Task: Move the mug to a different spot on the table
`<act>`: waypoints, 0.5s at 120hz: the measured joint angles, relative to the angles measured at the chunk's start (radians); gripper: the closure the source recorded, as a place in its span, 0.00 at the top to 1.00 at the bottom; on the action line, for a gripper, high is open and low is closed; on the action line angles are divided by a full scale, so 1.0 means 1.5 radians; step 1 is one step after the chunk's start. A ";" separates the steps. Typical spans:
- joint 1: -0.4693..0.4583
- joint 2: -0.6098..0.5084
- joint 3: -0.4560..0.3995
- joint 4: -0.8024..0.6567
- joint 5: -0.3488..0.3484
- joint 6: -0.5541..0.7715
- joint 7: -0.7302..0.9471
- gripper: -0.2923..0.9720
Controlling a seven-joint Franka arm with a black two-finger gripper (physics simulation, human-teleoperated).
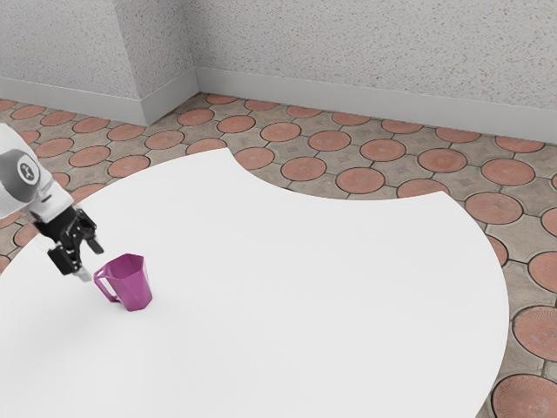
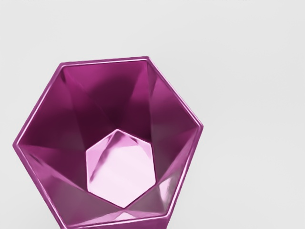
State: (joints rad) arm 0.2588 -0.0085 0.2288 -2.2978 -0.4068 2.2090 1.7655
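White table (image 1: 305,279) lies under the mug (image 1: 130,283), wide and smooth, with round curved edges. The mug is pink-purple and has flat sides, six of them, like a cut gem. It stands up straight on the table, open end up, on the part toward the exterior view's left. Its handle (image 1: 103,283) sticks out from the mug toward the exterior view's left too.

Just beside the mug, on the handle side, hangs the black gripper (image 1: 80,272). It points down at the table and sits very close to the handle. I cannot tell how far the claw is open, or if it has hold of the mug at all. The white arm (image 1: 26,187) goes up and away from the mug toward the exterior view's left edge.

From the wrist view I look down into the mug (image 2: 119,143). Its inside is shiny, and the bottom is a light six-sided patch. Bare white table (image 2: 238,47) shows around the mug.

Far behind the mug is a floor (image 1: 365,165) of round red-brown tiles. Past that stands a gray speckled wall (image 1: 348,43).
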 joint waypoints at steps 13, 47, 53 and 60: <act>-0.004 0.027 0.000 0.003 -0.031 0.014 0.016 0.77; 0.027 0.090 -0.001 0.024 -0.083 0.040 0.046 0.77; 0.024 0.097 -0.001 0.025 -0.086 0.042 0.051 0.77; 0.021 0.105 -0.002 0.025 -0.091 0.044 0.056 0.77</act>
State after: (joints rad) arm 0.2904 0.1496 0.2251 -2.2602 -0.5427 2.2752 1.8499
